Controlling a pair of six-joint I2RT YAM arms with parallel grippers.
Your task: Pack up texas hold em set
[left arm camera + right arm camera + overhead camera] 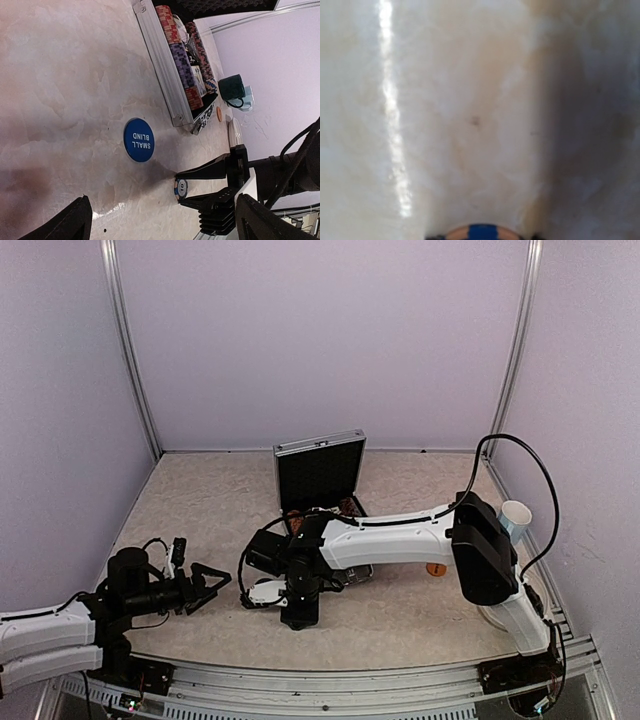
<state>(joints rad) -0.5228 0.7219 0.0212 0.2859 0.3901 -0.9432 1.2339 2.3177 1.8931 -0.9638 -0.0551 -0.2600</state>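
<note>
The right gripper (pixel 178 189) straddles a poker chip (pixel 181 186) at lower centre, jaws narrowed, actual grip impossible to tell; the open silver case (pixel 160 65) lies toward upper centre.

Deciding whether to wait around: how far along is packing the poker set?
Done: chip rows sit in the open case. In hand: the right gripper pinches one poker chip. Left: the blue Small Blind button lies on the table, the left gripper hangs open and empty, and the lid stands up.
</note>
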